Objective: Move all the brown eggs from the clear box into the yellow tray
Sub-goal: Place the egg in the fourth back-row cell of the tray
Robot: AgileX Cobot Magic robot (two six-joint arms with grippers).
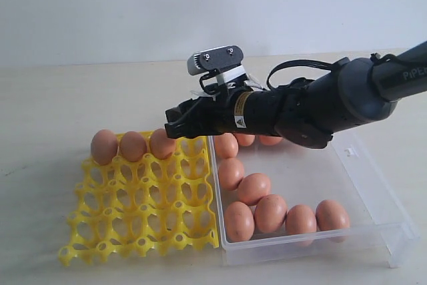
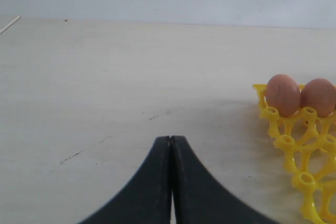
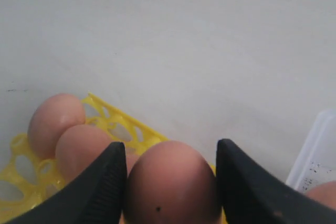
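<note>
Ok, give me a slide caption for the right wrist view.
Right gripper clamps a brown egg above the yellow tray, three eggs already seated beyond.

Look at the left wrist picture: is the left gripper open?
No, the two black fingers of the left gripper meet along one line with no gap between them.

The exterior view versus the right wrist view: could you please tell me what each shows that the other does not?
Only exterior: the black arm, the empty rows of the yellow tray, most eggs in the clear box. Only right wrist: the right claw gripping both sides of a dark-specked egg. Both: three seated eggs, a box corner.
</note>
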